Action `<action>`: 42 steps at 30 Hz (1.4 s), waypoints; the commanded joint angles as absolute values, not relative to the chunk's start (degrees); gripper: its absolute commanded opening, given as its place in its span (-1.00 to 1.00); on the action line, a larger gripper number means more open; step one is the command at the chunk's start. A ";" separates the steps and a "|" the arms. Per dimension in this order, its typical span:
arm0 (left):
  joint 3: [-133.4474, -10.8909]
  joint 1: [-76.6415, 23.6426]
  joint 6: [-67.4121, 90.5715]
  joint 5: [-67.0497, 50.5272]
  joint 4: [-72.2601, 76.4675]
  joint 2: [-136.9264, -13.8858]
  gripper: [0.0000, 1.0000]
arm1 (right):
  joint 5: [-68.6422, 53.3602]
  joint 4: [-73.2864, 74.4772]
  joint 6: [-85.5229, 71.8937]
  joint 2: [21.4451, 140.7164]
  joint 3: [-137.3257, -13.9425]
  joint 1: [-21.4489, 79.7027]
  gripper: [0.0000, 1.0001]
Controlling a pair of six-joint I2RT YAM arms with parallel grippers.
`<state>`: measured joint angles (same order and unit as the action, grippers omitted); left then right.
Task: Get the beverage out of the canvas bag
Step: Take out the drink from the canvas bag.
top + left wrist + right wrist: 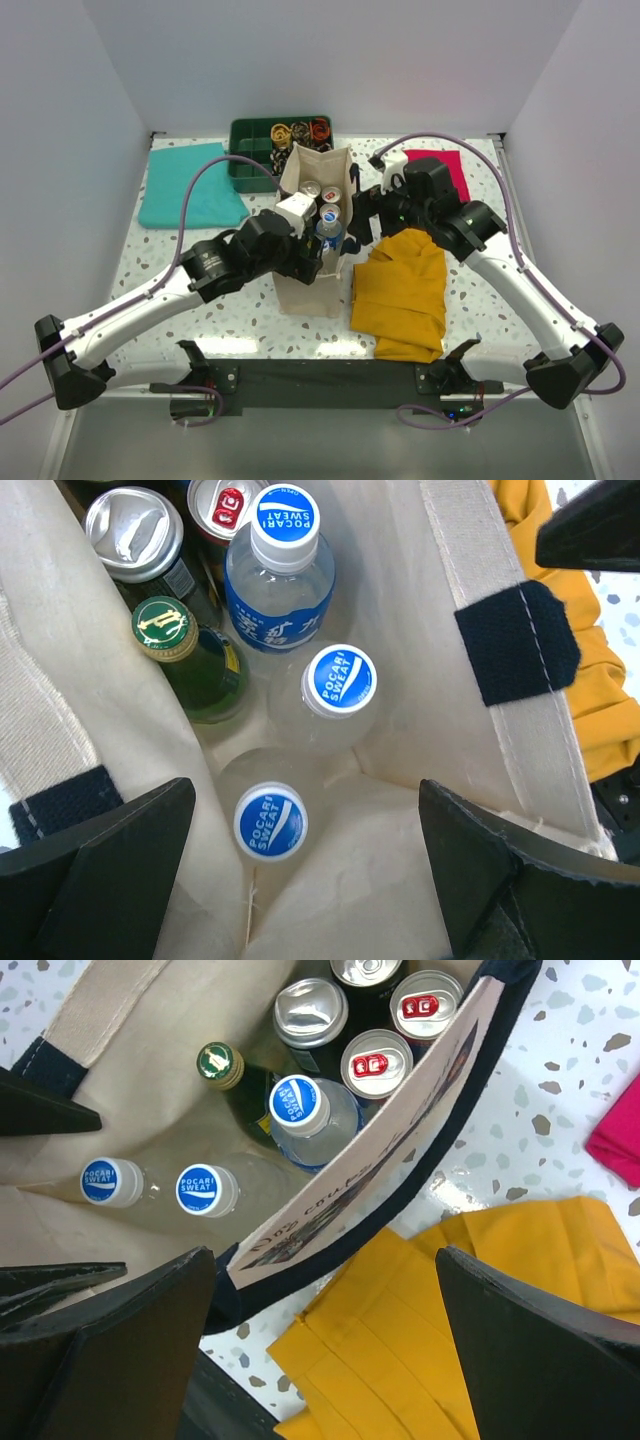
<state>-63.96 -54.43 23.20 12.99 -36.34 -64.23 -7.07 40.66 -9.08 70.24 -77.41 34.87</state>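
Bag [305,295]: upright at the centre of the table [150,290], between the two arms, mouth open.
Task items: the drinks stand upright inside the bag.
Clear bottles: three with blue caps, in a row along the bag: near bottle [270,820], middle bottle [338,680], far bottle [285,515].
Green bottle [165,625]: green cap, just beside the middle bottle.
Cans [375,1065]: four, grouped at the far end of the bag.
Obstructions: the near bottle sits low in the near corner with folded fabric around it. The bag walls flank the whole row. A navy strap [520,640] is sewn onto the right wall.
Mustard cloth [400,295]: crumpled, just beside the bag on the right.
Teal cloth [190,185]: far left of the table, well apart from the bag.
Red cloth [440,170]: far right, partly under the right arm.
Tray [250,135]: green, behind the bag, small items in its compartments.
Left gripper [305,790]: above the near end of the bag mouth, jaws spread wide. The near bottle's cap lies below, between the fingers. It grips nothing.
Right gripper [325,1252]: at the bag's right rim, jaws spread wide. The rim runs between the fingers, one over the bag interior and one over the mustard cloth. It grips nothing; whether it touches the rim cannot be told.
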 commanded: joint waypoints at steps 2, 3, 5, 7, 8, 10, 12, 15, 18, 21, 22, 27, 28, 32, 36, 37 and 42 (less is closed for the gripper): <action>-67.05 -54.32 24.35 15.20 -41.30 -69.69 1.00 | -7.56 39.02 -7.91 70.05 -76.82 34.98 0.93; -68.71 -54.32 24.26 15.38 -42.00 -70.48 1.00 | -7.30 39.02 -7.82 70.05 -76.73 34.89 0.94; -70.74 -54.32 24.08 15.82 -44.38 -72.50 1.00 | -7.03 39.20 -7.65 70.14 -76.64 34.98 0.94; -73.12 -54.23 23.38 15.56 -45.78 -73.99 1.00 | -6.94 39.11 -7.56 70.05 -76.55 34.98 0.94; -74.00 -54.23 23.38 15.47 -46.57 -74.35 1.00 | -6.94 39.20 -7.56 70.05 -76.47 34.98 0.94; -76.28 -54.23 23.12 15.55 -49.03 -75.32 0.99 | -6.86 39.29 -7.38 69.96 -76.38 34.89 0.94; -77.69 -54.14 22.94 15.47 -50.09 -75.50 0.96 | -6.77 39.29 -7.21 69.96 -76.38 34.98 0.94; -79.97 -53.88 22.85 14.94 -53.16 -76.11 0.95 | -6.68 39.29 -7.03 70.05 -76.38 34.98 0.94; -81.91 -53.70 22.41 13.89 -56.33 -77.17 0.94 | -6.77 39.37 -6.94 70.05 -76.38 34.89 0.95; -82.35 -53.35 21.36 12.49 -58.53 -77.87 0.93 | -6.85 39.29 -6.77 70.31 -76.29 34.89 0.95; -82.44 -53.09 21.27 12.39 -58.80 -78.05 0.88 | -6.86 39.29 -6.77 70.40 -76.46 34.98 0.95; -81.48 -51.95 20.30 10.55 -58.10 -78.13 0.86 | -6.94 39.55 -6.50 70.75 -76.64 34.89 0.95; -81.30 -51.60 20.22 10.20 -57.92 -78.13 0.86 | -6.86 39.55 -6.50 70.75 -76.64 34.98 0.95; -80.68 -50.36 19.78 9.14 -57.57 -78.31 0.78 | -7.12 39.73 -6.42 71.19 -76.73 34.89 0.95; -79.54 -49.40 19.51 8.53 -56.51 -79.18 0.80 | -7.12 39.64 -6.33 71.19 -76.73 34.98 0.95; -79.63 -49.31 19.34 8.18 -56.60 -79.54 0.80 | -7.03 39.64 -6.33 71.19 -76.73 34.98 0.95; -79.98 -49.04 18.37 7.38 -56.25 -81.38 0.83 | -7.03 39.64 -6.15 71.37 -76.47 34.98 0.95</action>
<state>-80.25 -49.87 20.84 8.36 -55.31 -79.70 -7.05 40.64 -7.38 71.00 -76.36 34.87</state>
